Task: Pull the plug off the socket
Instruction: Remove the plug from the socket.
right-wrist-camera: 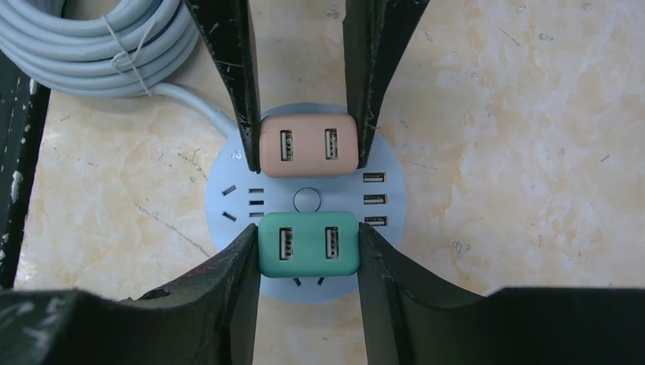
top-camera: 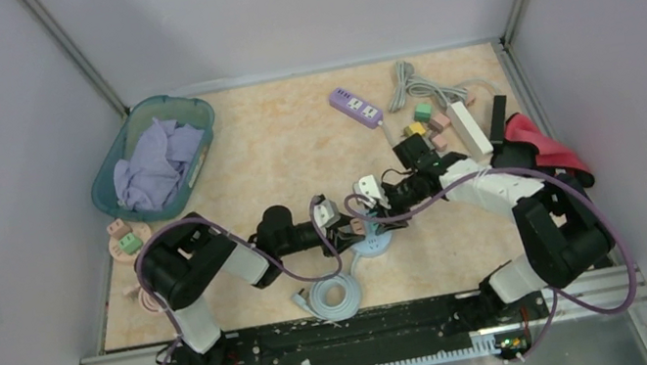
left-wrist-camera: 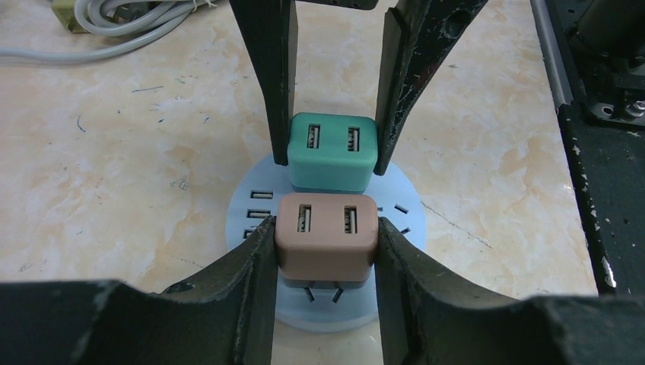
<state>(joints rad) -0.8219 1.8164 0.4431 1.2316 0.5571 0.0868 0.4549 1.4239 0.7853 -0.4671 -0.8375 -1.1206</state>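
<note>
Left fingers (left-wrist-camera: 247,281) clamp pink plug (left-wrist-camera: 327,228)

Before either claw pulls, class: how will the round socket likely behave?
Socket looks small, plastic and unfixed, so probably light; it may lift with a plug. Its flat round base likely won't roll. With left claw on the pink plug and right claw on the green plug, it could tilt.

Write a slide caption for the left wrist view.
Left claw clamps the pink plug, right claw clamps the green plug, both plugs on a round blue socket.
</note>
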